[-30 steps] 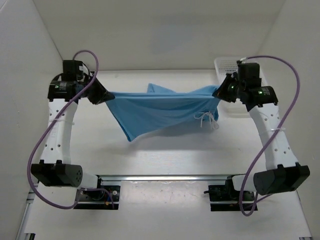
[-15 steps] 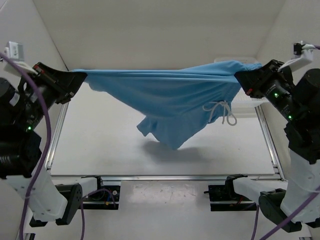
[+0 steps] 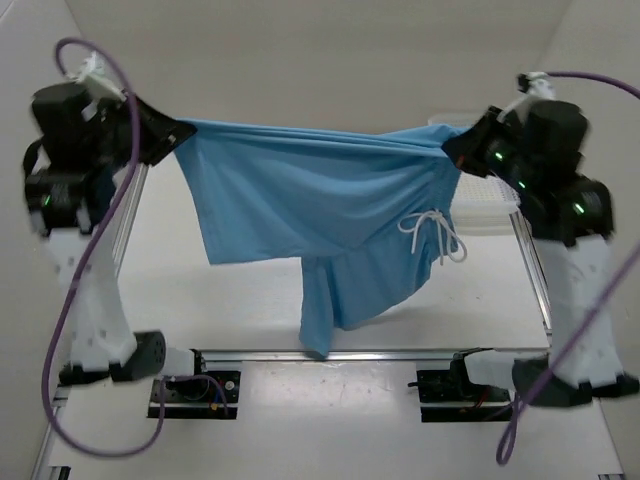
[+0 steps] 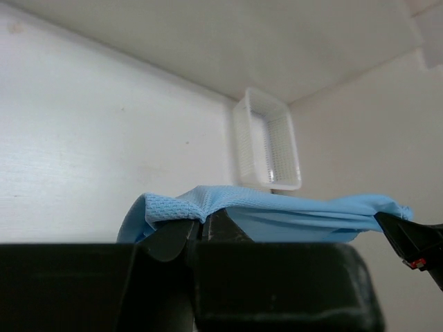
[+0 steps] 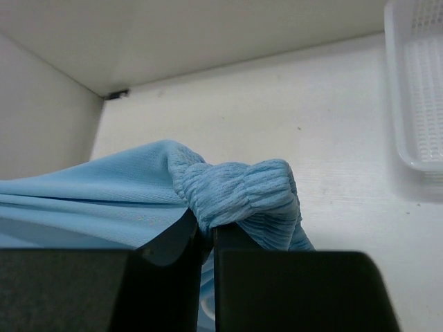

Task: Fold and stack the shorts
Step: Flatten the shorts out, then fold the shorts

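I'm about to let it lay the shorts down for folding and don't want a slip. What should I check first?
1. Left end effector grip on the shorts: ok, shut on a fabric edge.
2. Right end effector grip: ok, shut on the gathered waistband.
3. Shorts hanging evenly: not ok, one leg droops lower than the rest.
4. Drawstring free: ok, dangling loose.
5. That leg clear of the table: cannot tell from above.
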### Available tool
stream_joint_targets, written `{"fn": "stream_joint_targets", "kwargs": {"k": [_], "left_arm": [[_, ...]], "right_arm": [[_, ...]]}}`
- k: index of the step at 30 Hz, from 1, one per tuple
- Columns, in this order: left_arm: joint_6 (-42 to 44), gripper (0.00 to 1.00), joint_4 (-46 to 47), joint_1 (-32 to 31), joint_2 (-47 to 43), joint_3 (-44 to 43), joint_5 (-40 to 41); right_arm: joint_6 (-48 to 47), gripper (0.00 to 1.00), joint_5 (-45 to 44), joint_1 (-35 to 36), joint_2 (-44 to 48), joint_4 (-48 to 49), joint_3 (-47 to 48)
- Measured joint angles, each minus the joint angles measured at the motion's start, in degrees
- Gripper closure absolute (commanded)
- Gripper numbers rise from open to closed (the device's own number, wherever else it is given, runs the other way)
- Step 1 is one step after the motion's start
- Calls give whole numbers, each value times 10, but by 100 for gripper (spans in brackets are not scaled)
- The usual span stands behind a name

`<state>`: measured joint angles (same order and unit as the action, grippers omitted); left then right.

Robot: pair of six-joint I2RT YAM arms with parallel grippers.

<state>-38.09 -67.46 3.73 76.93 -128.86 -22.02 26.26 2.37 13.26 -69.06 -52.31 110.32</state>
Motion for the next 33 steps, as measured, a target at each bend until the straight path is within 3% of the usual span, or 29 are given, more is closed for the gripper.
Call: {"fn": "stream_joint_targets", "kwargs": {"k": [2, 3, 4, 5, 6, 7, 8, 10, 12, 14, 17, 19, 20, 21, 23, 25, 27, 28, 29, 31, 33], "left_arm": [[7, 90, 20, 0, 67, 14, -1], [10, 90, 30, 0, 101, 14, -1], [15, 90, 41, 0, 149, 11, 0], [21, 82, 47, 0, 205, -7, 3], [27, 60, 52, 0, 259, -29, 9], [38, 20, 57, -1, 323, -61, 26], [48, 10, 51, 2, 383, -108, 44], [56, 0, 48, 9, 505, -203, 75], [65, 0, 43, 12, 558, -202, 98], [74, 0, 40, 12, 549, -125, 116], [86, 4, 56, -7, 467, 44, 140], [92, 22, 62, -35, 395, 133, 152], [97, 49, 70, -54, 348, 183, 155], [97, 60, 73, -76, 303, 227, 154], [102, 74, 95, -123, 212, 325, 146], [98, 67, 104, -172, 145, 419, 131], [87, 44, 119, -214, 107, 517, 121], [75, 22, 123, -236, 105, 561, 119], [65, 13, 131, -252, 112, 598, 116], [41, 5, 145, -282, 136, 664, 107], [18, 6, 153, -307, 167, 703, 104]], "right_arm": [[-3, 100, -10, 0, -64, 24, -16], [-4, 96, -16, 0, -99, 38, -18], [-7, 84, -21, 1, -144, 54, -18], [-9, 37, -24, 1, -193, 69, -16], [-11, 25, -27, 2, -238, 74, -3], [-16, 18, -37, 2, -299, 72, 25], [-18, 11, -46, -2, -357, 70, 59], [-21, 5, -62, -10, -454, 66, 110], [-21, 3, -73, -13, -483, 57, 103], [-19, 3, -83, -17, -466, 62, 44], [-12, 6, -83, -20, -382, 82, -84], [-9, 11, -79, -21, -309, 88, -172], [-8, 14, -75, -22, -273, 94, -214], [-8, 21, -70, -23, -235, 105, -261], [-7, 22, -59, -26, -183, 119, -338], [-5, 22, -43, -31, -153, 123, -409], [-5, 18, -20, -40, -146, 133, -465], [-5, 16, -5, -45, -147, 137, -489], [-4, 15, 9, -49, -151, 137, -506], [-3, 15, 35, -55, -162, 141, -521], [-3, 17, 61, -58, -185, 163, -521]]}}
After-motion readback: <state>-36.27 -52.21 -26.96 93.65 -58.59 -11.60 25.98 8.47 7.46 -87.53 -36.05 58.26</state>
